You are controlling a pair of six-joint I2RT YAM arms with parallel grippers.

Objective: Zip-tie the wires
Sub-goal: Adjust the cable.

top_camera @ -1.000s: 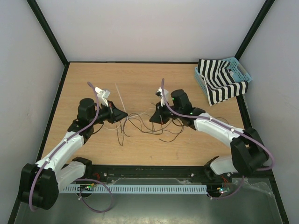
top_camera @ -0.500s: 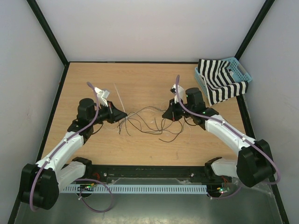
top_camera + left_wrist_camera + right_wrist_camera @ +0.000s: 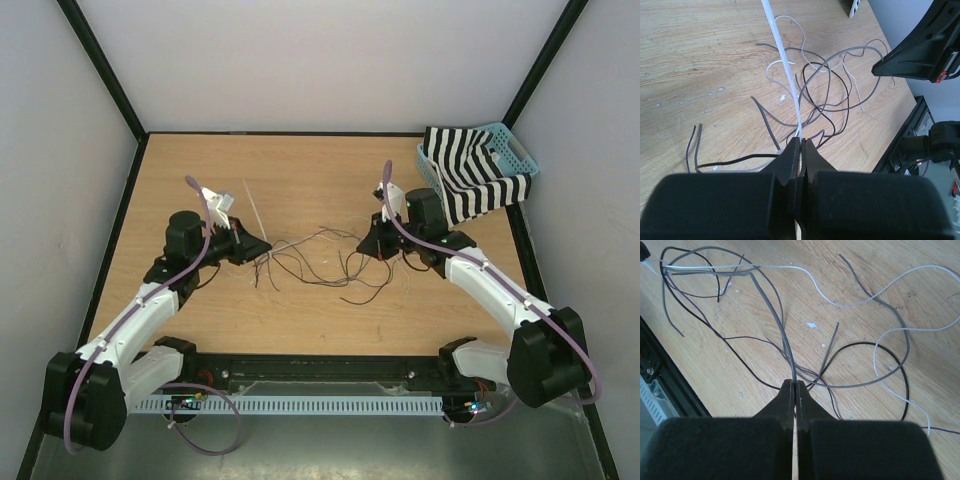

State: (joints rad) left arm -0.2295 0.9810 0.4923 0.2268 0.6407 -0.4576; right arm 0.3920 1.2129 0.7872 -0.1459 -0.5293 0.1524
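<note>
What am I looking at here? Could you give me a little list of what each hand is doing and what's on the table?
left hand: shut on a white zip tie
right hand: shut on one grey strand of the wires
wires: loose tangle on the table between both hands, not yet tied
far right corner: blue basket holding a striped cloth

arms (image 3: 140,305): white links, black joints | cables (image 3: 209,235): purple | left tool (image 3: 799,146), right tool (image 3: 794,386): black
</note>
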